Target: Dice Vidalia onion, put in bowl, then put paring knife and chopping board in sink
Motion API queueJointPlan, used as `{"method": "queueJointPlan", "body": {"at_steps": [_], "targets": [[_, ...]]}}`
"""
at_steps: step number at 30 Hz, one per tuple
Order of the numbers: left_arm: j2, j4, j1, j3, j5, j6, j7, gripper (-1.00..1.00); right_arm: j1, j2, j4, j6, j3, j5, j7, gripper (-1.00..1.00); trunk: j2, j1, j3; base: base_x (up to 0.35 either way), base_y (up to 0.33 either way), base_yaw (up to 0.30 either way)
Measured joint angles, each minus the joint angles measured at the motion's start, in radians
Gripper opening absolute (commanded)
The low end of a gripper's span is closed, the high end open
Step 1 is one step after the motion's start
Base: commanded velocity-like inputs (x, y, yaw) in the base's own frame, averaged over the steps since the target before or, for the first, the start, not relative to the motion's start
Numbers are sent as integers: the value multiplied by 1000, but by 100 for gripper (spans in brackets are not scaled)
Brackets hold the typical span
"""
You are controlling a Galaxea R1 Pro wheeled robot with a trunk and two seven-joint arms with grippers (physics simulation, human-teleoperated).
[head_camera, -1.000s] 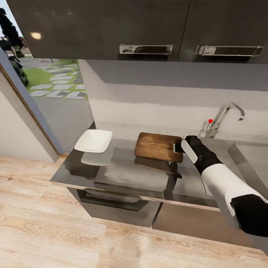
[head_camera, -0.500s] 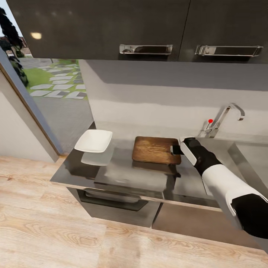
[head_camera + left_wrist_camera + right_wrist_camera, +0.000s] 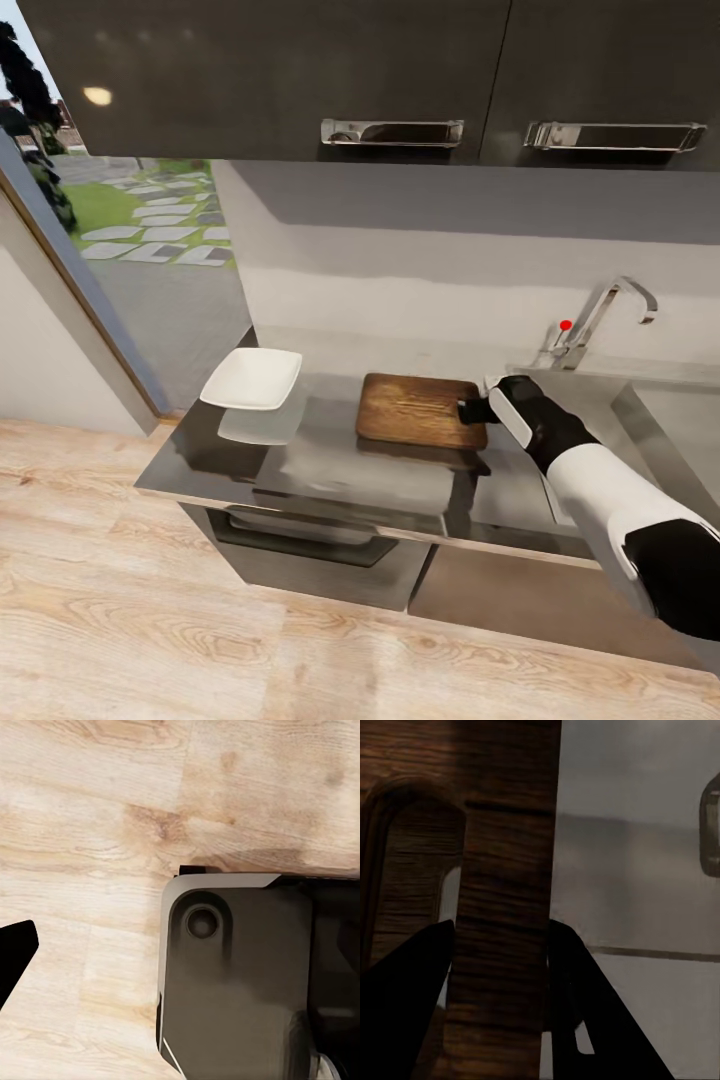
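My right gripper (image 3: pixel 472 410) is shut on the right end of the dark brown chopping board (image 3: pixel 415 408), by its slot handle. The board lies nearly flat, low over the grey countertop (image 3: pixel 330 465), and its reflection shows beneath it. In the right wrist view the board's edge (image 3: pixel 502 945) sits between my two dark fingers (image 3: pixel 405 1005), with the slot beside it. The white bowl (image 3: pixel 252 378) stands empty at the counter's left end. The sink (image 3: pixel 670 420) with its chrome tap (image 3: pixel 600 315) lies at the right. The paring knife and the onion are out of view. My left gripper's fingertip (image 3: pixel 15 952) hangs over the wooden floor.
Dark wall cabinets with metal handles (image 3: pixel 392 132) hang above the counter. A glass door at the left looks onto a garden path. In the left wrist view the robot's dark base (image 3: pixel 240 982) stands on the plank floor.
The right gripper has lowered the board from a raised, tilted pose to nearly flat over the counter, and shifted it slightly left.
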Motion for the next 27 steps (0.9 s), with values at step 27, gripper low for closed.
{"method": "queueJointPlan", "body": {"at_steps": [27], "targets": [[0, 0, 0, 0, 0, 0, 0, 100, 0, -17, 7, -2, -2, 6, 12, -100, 0, 0, 0, 0, 0, 0]]}}
